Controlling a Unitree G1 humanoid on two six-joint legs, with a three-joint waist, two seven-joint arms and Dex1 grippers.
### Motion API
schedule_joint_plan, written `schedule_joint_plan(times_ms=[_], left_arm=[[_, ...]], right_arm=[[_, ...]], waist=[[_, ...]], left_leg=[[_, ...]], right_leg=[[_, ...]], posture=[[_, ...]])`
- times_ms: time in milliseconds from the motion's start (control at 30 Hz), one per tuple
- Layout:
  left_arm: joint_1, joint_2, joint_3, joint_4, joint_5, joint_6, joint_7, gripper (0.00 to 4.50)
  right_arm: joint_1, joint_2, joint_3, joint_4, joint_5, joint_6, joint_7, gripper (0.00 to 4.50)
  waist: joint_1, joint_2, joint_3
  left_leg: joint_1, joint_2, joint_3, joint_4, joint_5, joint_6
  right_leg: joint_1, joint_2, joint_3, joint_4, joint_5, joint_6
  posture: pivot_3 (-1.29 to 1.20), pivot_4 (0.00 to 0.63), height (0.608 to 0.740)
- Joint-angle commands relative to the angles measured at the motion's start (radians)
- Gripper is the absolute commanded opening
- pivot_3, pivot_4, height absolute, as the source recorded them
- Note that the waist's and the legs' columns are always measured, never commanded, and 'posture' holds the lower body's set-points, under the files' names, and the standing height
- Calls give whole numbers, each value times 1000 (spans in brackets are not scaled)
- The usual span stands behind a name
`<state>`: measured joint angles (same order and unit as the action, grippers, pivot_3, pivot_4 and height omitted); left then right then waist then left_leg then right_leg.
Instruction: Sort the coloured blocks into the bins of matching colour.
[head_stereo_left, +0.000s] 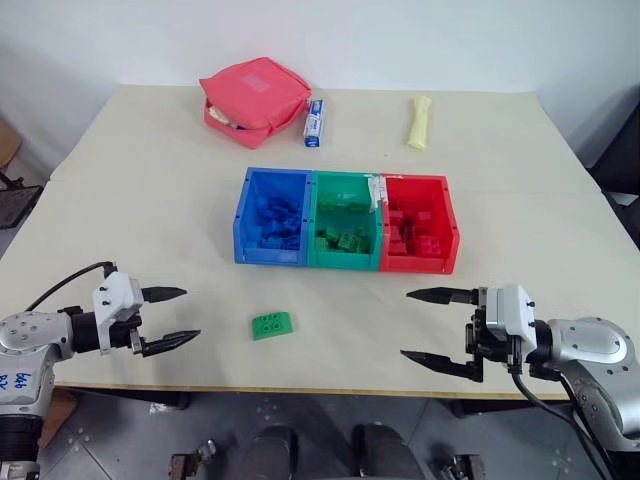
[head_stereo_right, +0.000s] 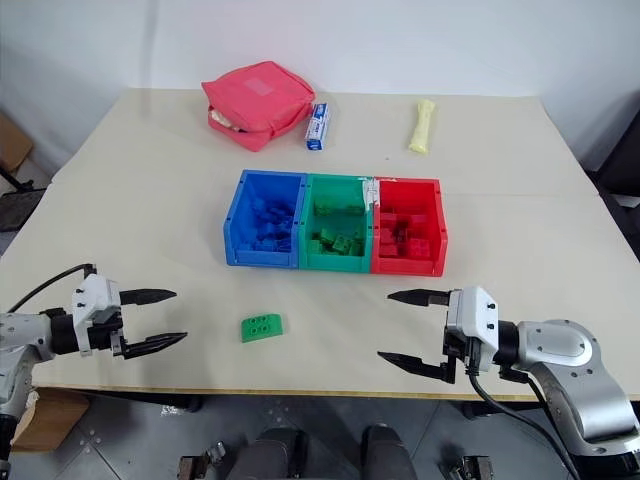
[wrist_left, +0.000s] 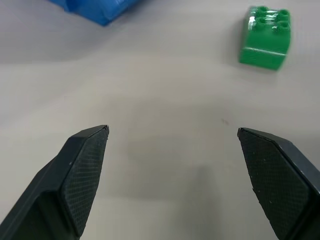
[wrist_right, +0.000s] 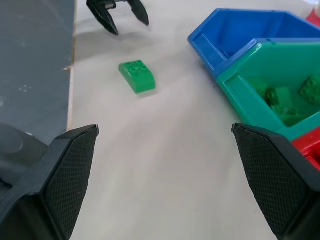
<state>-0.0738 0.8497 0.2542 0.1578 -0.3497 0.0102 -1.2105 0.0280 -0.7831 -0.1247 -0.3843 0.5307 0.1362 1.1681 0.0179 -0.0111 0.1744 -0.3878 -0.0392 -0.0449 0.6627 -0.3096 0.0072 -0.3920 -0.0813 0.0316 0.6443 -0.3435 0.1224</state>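
Observation:
Three joined bins stand mid-table: the blue bin (head_stereo_left: 245, 225) holds blue blocks (head_stereo_left: 275, 215), the green bin (head_stereo_left: 344, 258) green blocks (head_stereo_left: 345, 238), the red bin (head_stereo_left: 448, 235) red blocks (head_stereo_left: 410, 235). One loose green block (head_stereo_left: 271, 325) lies on the table in front of the bins, near the front edge. My left gripper (head_stereo_left: 178, 318) is open and empty, to the left of that block and pointing at it. My right gripper (head_stereo_left: 425, 326) is open and empty, to the block's right, pointing left. The block (wrist_left: 265, 37) is ahead of the left fingers (wrist_left: 85, 165).
A pink zipped pouch (head_stereo_left: 255, 100), a small blue-and-white tube (head_stereo_left: 313, 122) and a pale yellow tube (head_stereo_left: 419, 122) lie at the back of the cream table (head_stereo_left: 140, 190). The table's front edge (head_stereo_left: 330, 392) runs just below both grippers.

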Motion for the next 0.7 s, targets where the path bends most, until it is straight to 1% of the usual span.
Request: schedule_joint_plan(times_ms=[33, 67, 133, 200, 267, 333, 467, 500, 533, 700], left_arm=[[-6, -13, -64, -155, 23, 33, 42, 4345], [-20, -6, -106, -203, 51, 131, 87, 4345], [-48, -18, -167, -269, 96, 161, 129, 4345], [-82, -52, -244, -349, 118, 238, 172, 4345], [-103, -63, -309, -397, 154, 314, 203, 4345], [-111, -63, -354, -427, 160, 407, 216, 4345], [-119, -36, -423, -392, 247, 431, 247, 4345], [-123, -37, -425, -375, 259, 425, 259, 3992], [-129, -45, -421, -369, 244, 429, 257, 3777], [-156, -65, -431, -376, 191, 467, 226, 2343]], right_arm=[[37, -37, -53, -11, 25, -10, 42, 4500], [54, -53, -64, -15, 33, 0, 58, 4500], [76, -73, -78, -16, 35, 8, 69, 4500], [94, -79, -88, -12, 41, 20, 67, 4500], [109, -83, -89, -11, 34, 23, 69, 4500], [120, -81, -87, -23, 26, 21, 63, 4500], [130, -73, -79, -63, 33, 39, 37, 4500], [132, -71, -78, -71, 34, 42, 31, 4500], [134, -69, -78, -79, 35, 48, 24, 4500], [150, -65, -86, -98, 31, 60, -5, 4500]], waist=[[5, 0, 0], [5, 0, 0], [6, 0, 0], [5, 0, 0], [4, 0, 0], [-1, 0, 0], [-4, 1, -1], [-3, 2, -1], [-3, 3, -2], [4, 4, -2]], left_leg=[[0, 0, 0, 0, 0, 0], [0, 0, 0, 0, 0, 0], [0, 0, 1, 0, -1, 2], [0, 0, 1, 0, -2, 4], [0, 0, 1, 0, -2, 4], [0, 0, 1, 0, -2, 4], [1, 1, 1, 0, -2, 3], [1, 1, 1, 0, -2, 3], [2, 1, 1, 0, -2, 3], [2, 1, 1, 0, -2, 3]], right_leg=[[0, 0, 0, 0, 0, 0], [0, 0, 0, -1, 0, 0], [1, 0, 1, 0, 0, 0], [1, 1, 1, 0, 0, 0], [0, 2, 1, 1, 0, 0], [0, 2, 1, 1, 0, 0], [0, 3, 1, 2, 0, 0], [1, 2, 1, 1, 0, 0], [1, 2, 1, 1, 0, 0], [2, 2, 1, 1, 0, 0]], posture=[[0, 150, 740], [0, 150, 740], [0, 150, 740], [0, 150, 740], [0, 150, 740], [0, 150, 740], [0, 150, 740], [0, 150, 740], [0, 150, 740], [0, 150, 740]])
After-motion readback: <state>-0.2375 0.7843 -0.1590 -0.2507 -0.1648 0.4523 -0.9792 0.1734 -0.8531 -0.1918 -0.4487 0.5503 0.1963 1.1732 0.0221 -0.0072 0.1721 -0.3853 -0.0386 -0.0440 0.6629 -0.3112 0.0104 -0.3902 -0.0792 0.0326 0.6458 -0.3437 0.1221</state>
